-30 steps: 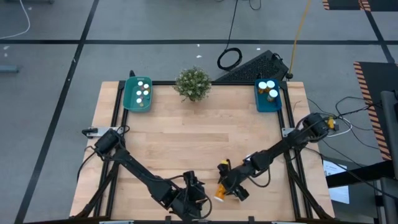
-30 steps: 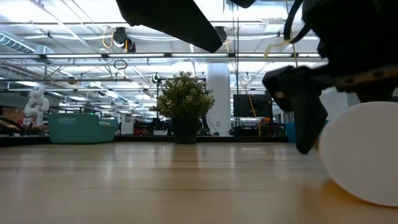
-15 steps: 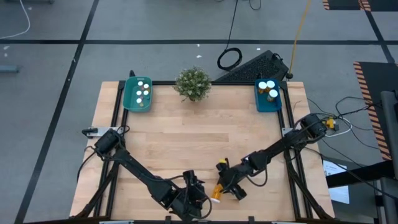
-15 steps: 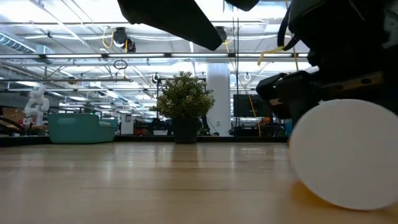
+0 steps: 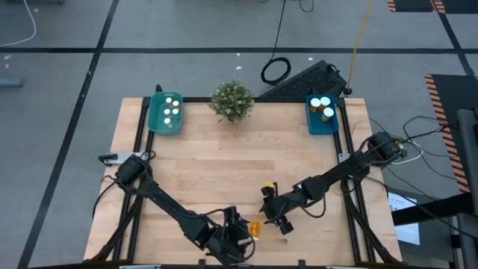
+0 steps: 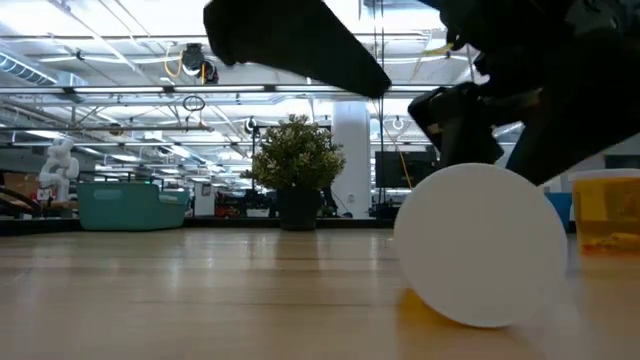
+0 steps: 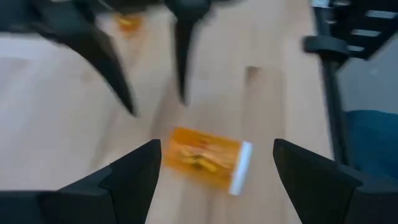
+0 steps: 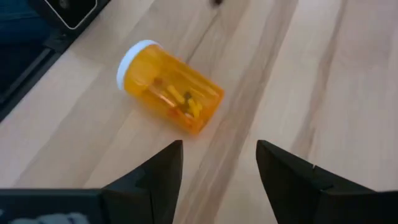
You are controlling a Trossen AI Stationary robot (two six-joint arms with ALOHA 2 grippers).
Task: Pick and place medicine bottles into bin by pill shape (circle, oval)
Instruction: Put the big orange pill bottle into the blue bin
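One orange medicine bottle (image 5: 254, 228) with a white cap lies on its side on the wooden table near the front edge. In the low view its cap (image 6: 480, 245) faces the camera. My left gripper (image 7: 216, 149) is open, with a finger on either side of the bottle (image 7: 202, 155), and touches nothing. My right gripper (image 8: 219, 146) is open just right of the bottle (image 8: 168, 87), which lies clear beyond its fingertips. A second orange bottle (image 6: 605, 210) stands upright farther right.
A teal bin (image 5: 166, 112) at the far left corner holds white-capped bottles. A blue bin (image 5: 323, 113) at the far right corner holds a few more. A potted plant (image 5: 231, 99) stands at the far edge between them. Bare wood lies across the table's middle.
The lying bottle has moved along the table toward the left edge, closer to my left gripper. My right gripper has gone the same way, toward the left and slightly toward the far edge.
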